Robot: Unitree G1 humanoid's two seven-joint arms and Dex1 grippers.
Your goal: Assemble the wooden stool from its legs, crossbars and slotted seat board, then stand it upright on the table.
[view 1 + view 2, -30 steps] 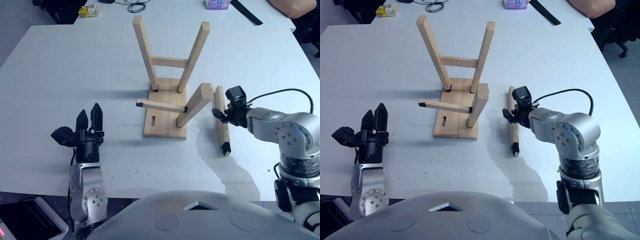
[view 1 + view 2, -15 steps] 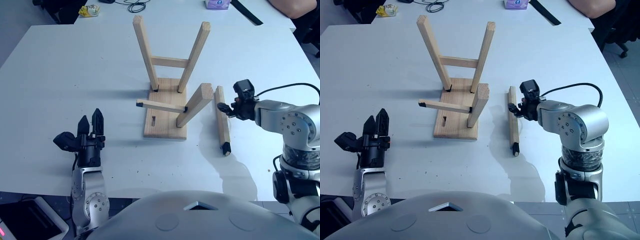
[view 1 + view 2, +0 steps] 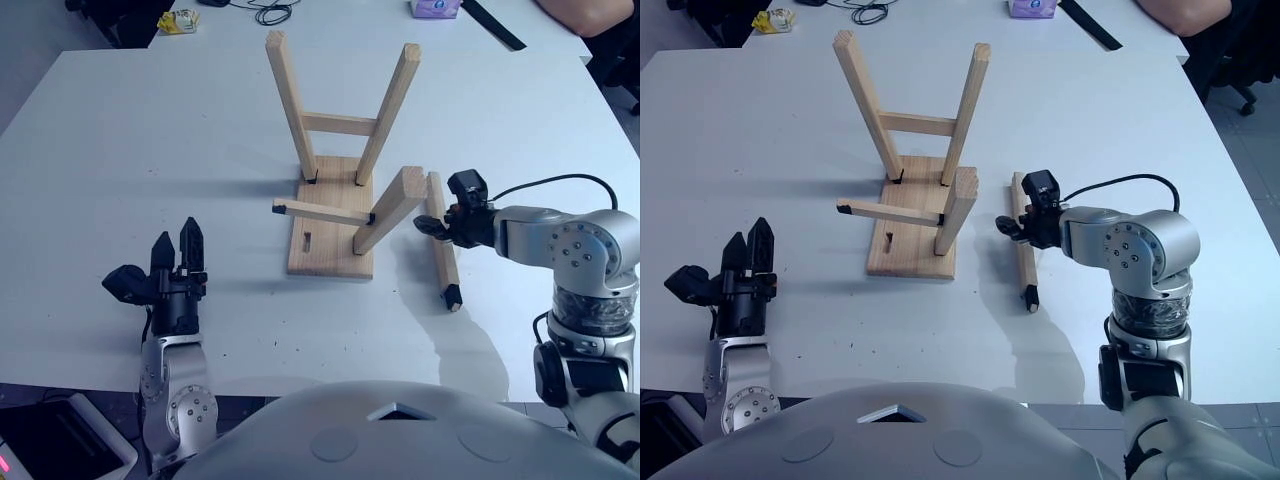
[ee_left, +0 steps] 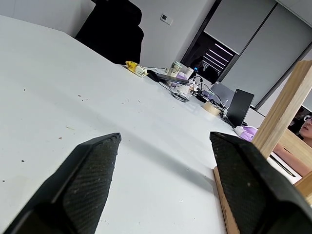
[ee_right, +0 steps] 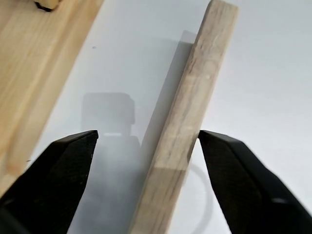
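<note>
A: What's on the desk (image 3: pixel 120 130), biggest piece first?

B: The seat board (image 3: pixel 325 255) lies flat near the middle of the desk. A pair of legs (image 3: pixel 292 100) stands up from its far end, splayed a little and joined by a crossbar (image 3: pixel 340 124).

A: And the other pieces?

B: A third leg (image 3: pixel 388 210) is tilted, with its lower end on the board by the right edge. A second crossbar (image 3: pixel 322 212) sticks out from it to the left, its dark-tipped end hanging over the board's left edge. A loose leg (image 3: pixel 441 245) lies flat on the desk just beside the board's right edge, its dark tip pointing to the near edge.

A: Where's the right gripper (image 3: pixel 438 226)?

B: Down at the loose leg's far half. In the wrist view its fingers (image 5: pixel 63 180) are spread wide on either side of the wood, not clamped on it. I cannot tell if one pad touches.

A: The left gripper (image 3: pixel 177 240)?

B: By the desk's near edge, well apart from the board on its left, fingers (image 4: pixel 87 180) parted and holding nothing. A purple box (image 3: pixel 435 8) sits beyond the far edge
</note>
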